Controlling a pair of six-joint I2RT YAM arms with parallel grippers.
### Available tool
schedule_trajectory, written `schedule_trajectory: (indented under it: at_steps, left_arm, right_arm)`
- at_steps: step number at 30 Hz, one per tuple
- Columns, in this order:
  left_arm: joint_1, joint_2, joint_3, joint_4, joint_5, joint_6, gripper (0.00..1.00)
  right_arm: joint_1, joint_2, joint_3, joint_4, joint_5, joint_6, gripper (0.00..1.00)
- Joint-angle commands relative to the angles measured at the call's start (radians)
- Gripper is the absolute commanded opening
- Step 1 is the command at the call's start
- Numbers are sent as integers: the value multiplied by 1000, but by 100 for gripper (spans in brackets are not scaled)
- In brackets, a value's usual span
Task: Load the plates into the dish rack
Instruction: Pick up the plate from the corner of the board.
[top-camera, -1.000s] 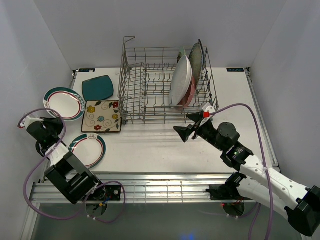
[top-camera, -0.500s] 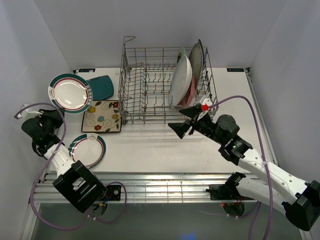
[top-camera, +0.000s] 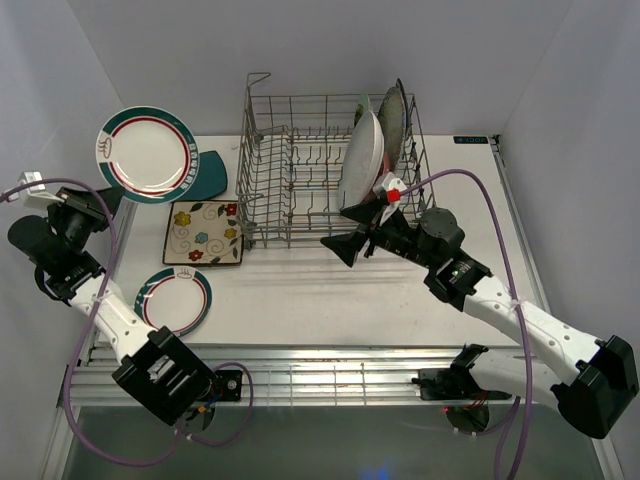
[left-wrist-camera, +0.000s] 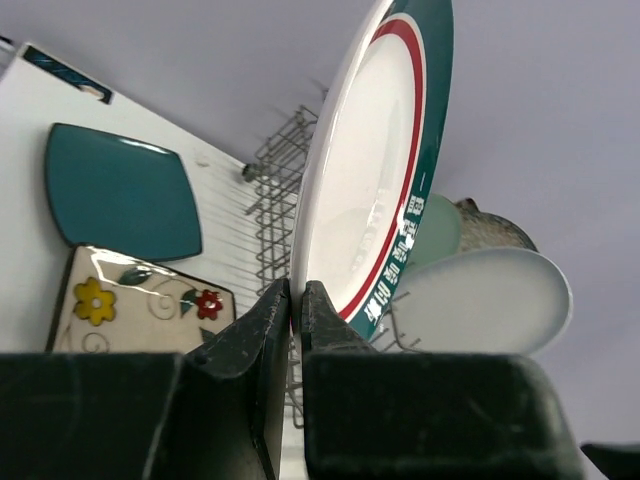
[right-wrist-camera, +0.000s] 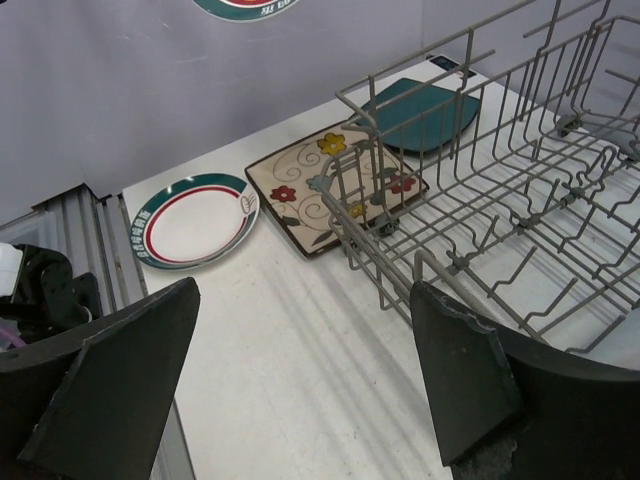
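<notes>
- Between the fingertips of the left gripper (left-wrist-camera: 297, 300), the lower rim of a rimmed round plate (left-wrist-camera: 372, 190) is pinched tight. Only the left wrist view shows this bite, with both dark fingers closed on the edge.
- From those fingers the plate rises straight out and away. It is seen nearly edge-on, with its white face and its red and teal bands turned to one side.
- The top view adds what the wrist cannot. The plate is lifted clear of the table (top-camera: 330, 300), its whole round face toward the camera. It sits above and beyond the gripper, to the left of the dish rack (top-camera: 265, 185) and apart from it.
- Under the raised plate a teal square plate (top-camera: 208, 180) lies flat, partly hidden by it in the top view. A floral square plate (top-camera: 204, 232) lies just beside the teal one, and a second rimmed round plate (top-camera: 175, 298) lies nearer the left arm's base.
- The right gripper (top-camera: 345, 232) stands spread wide with nothing between its fingers, near the rack's near wall. Its wrist view looks past both fingers to the rack's wire corner and the flat plates beyond.
- Beyond the right gripper, inside the rack, a white oval plate (top-camera: 360, 160) stands on edge, its long axis upright and leaning. A pink plate (top-camera: 378, 190) and a speckled plate (top-camera: 393, 115) stand close beside it.
</notes>
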Motion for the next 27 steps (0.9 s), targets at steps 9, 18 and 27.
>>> schedule_trajectory:
  at_steps: [9,18,27]
  left_arm:
    - [4,-27,181,66,239,-168,0]
    - [-56,-93,175,101,244,-204,0]
    - [-289,-59,159,105,136,-161,0]
  right_arm:
    - [3,129,261,-35,-55,51,96]
    - [2,235,375,-39,-52,89,90]
    - [-33,317,464,-16,-78,147,90]
